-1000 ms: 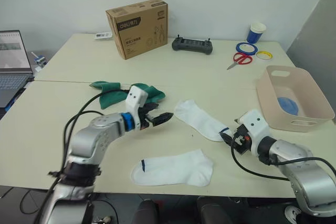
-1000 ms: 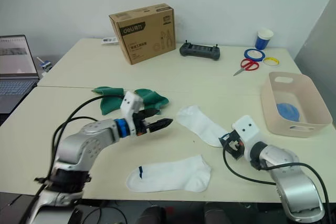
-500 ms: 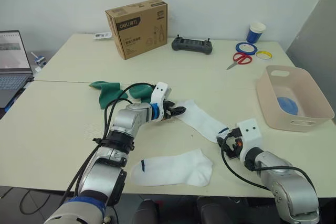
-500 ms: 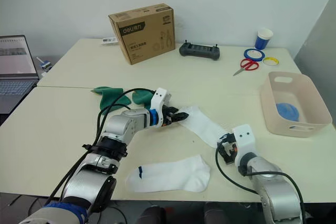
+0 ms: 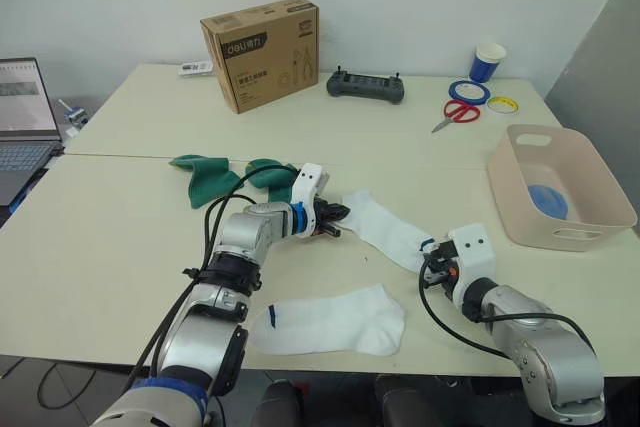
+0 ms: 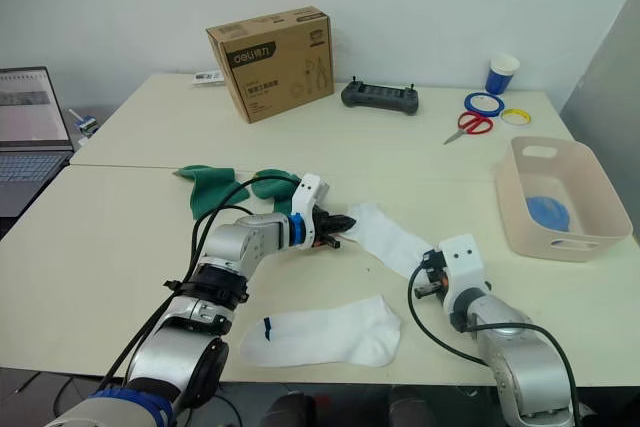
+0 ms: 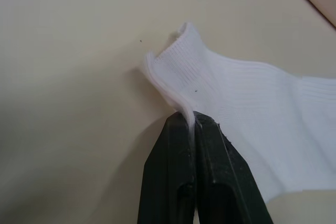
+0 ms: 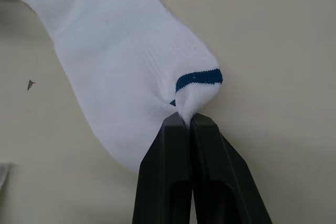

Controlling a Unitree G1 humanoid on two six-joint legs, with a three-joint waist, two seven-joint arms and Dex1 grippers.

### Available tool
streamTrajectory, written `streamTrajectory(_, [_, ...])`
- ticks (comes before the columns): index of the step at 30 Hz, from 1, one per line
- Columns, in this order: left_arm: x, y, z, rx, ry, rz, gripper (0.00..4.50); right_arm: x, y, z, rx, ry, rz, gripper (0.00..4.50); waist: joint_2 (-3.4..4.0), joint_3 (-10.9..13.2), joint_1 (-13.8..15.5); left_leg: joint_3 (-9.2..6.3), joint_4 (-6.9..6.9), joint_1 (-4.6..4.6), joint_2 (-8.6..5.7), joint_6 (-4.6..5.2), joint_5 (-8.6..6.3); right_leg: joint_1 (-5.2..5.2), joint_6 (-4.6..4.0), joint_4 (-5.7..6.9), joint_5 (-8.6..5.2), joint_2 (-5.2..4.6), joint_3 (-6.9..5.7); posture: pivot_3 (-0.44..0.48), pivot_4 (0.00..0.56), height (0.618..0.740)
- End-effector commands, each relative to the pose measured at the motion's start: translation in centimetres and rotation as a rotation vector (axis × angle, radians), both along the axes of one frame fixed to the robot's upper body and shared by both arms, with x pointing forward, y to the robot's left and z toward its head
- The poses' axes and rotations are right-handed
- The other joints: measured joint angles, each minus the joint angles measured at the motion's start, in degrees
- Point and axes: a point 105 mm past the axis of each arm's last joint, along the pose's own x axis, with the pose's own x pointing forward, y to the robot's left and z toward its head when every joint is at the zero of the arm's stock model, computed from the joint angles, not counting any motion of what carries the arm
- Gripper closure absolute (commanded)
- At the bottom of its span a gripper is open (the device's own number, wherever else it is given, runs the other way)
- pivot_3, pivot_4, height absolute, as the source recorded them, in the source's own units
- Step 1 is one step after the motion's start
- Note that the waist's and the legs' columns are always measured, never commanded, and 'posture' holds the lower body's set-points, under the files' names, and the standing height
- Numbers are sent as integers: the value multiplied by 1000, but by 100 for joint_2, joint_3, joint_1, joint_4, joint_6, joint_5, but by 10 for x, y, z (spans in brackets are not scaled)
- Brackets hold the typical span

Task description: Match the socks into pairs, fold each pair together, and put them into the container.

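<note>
A white sock [image 5: 385, 230] lies flat at the table's middle, pinched at both ends. My left gripper [image 5: 340, 215] is shut on its ribbed end [image 7: 178, 77]. At the opposite end, the blue-striped tip [image 8: 197, 80] is pinched in my shut right gripper [image 5: 428, 252]. A second white sock [image 5: 335, 320] with a small dark mark lies near the front edge. Two dark green socks [image 5: 215, 175] lie bunched behind my left arm. The pinkish-beige container [image 5: 600, 232] stands at the right with a light blue sock [image 5: 547, 200] inside.
At the back of the table are a brown cardboard box [image 5: 262, 52], a black controller [image 5: 366, 85], red scissors [image 5: 457, 113], tape rolls [image 5: 468, 92] and a blue cup [image 5: 488, 61]. A laptop [image 5: 25, 117] sits at the far left.
My left gripper moved right from beside the green socks to the white sock's end and shut on it. My right gripper shut on the sock's other end.
</note>
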Motion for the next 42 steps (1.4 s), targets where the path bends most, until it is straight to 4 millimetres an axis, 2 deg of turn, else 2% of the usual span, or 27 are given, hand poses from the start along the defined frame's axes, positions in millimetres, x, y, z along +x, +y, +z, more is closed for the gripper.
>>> streamTrajectory(1, [-10,11,22,-91,-40,34,4500,5,12,20,20,-65,93,4438,0,0,-39,-4,0,0,1,0,0,0,0,2,0,0,-3,0,150,723])
streamTrajectory(6, [-39,35,34,-199,-60,120,4500,10,40,33,38,-71,252,4438,0,0,-63,-12,0,1,4,-1,0,1,0,9,1,1,-7,0,150,723])
streamTrajectory(9, [-56,53,38,-275,-69,228,4500,14,60,33,33,-63,345,4438,0,0,-74,-8,3,2,3,-1,0,2,3,8,2,-2,-3,0,150,723])
streamTrajectory(15, [-86,88,28,-306,-55,426,4500,33,78,26,-47,-62,435,4438,-2,-1,-63,-7,2,2,0,-1,0,4,6,0,4,-6,-3,0,150,723])
streamTrajectory(21, [-99,91,9,-282,-11,483,4500,47,84,23,-99,-72,473,4438,-4,-1,-43,-3,2,0,-7,-1,0,5,6,-6,4,-14,-3,0,150,723])
streamTrajectory(28, [-103,92,2,-280,11,483,4500,58,79,18,-139,-65,476,4438,-4,-1,-60,-1,1,2,-5,-1,0,4,6,-6,4,-12,-2,0,150,723])
streamTrajectory(31, [-103,89,2,-311,14,488,4500,60,80,17,-146,-75,478,3757,-4,-1,-59,-1,1,2,-5,-1,0,3,6,-6,4,-12,-1,0,150,723])
streamTrajectory(33, [-102,93,2,-331,19,513,4500,60,81,18,-150,-88,478,3103,-3,-1,-58,-1,1,1,-5,-1,0,3,6,-6,4,-12,-1,0,150,723])
streamTrajectory(36, [-101,100,1,-325,4,548,3793,59,79,21,-148,-109,469,1960,-4,-1,-58,-2,1,2,-4,-1,0,3,6,-6,4,-11,-2,0,150,723])
streamTrajectory(41, [-106,106,1,-324,5,562,2205,53,74,27,-142,-136,459,167,-4,-1,-58,-2,1,2,-4,-1,0,3,6,-6,4,-11,-1,0,150,723])
streamTrajectory(42, [-107,108,0,-318,4,572,1898,51,72,29,-142,-144,463,0,-4,-1,-58,-2,1,1,-4,-1,0,3,6,-6,4,-11,-1,0,150,723])
